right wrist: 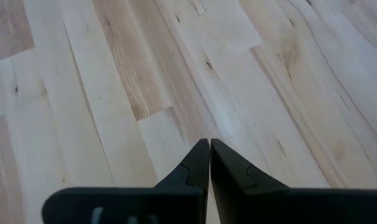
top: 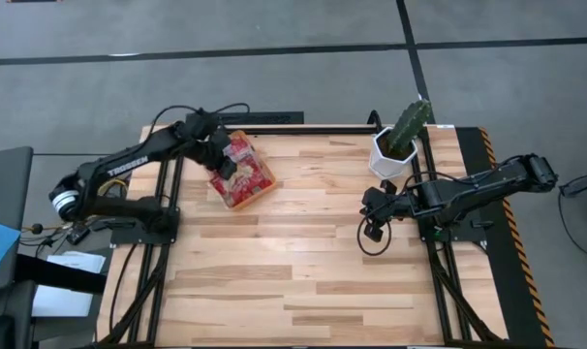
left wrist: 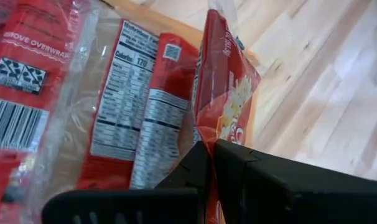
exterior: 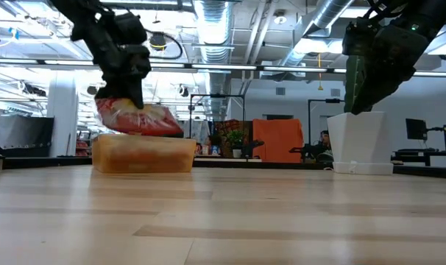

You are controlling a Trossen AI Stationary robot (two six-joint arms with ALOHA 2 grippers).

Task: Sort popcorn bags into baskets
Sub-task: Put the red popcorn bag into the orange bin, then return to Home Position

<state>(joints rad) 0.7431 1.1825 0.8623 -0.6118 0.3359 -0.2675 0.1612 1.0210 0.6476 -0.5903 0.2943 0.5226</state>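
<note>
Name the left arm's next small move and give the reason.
Probably open the left pincer to release. It is shut on a popcorn bag held above the orange basket, already piled with bags. The right pincer, shut and empty, waits above bare table.

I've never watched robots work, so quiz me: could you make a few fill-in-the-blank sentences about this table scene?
1. The left gripper is shut on a red ____ bag.
2. The orange basket already holds ____ bags.
3. The cactus stands in a ____ pot.
4. The right gripper hangs over bare ____.

Missing words: popcorn; popcorn; white; table
</note>
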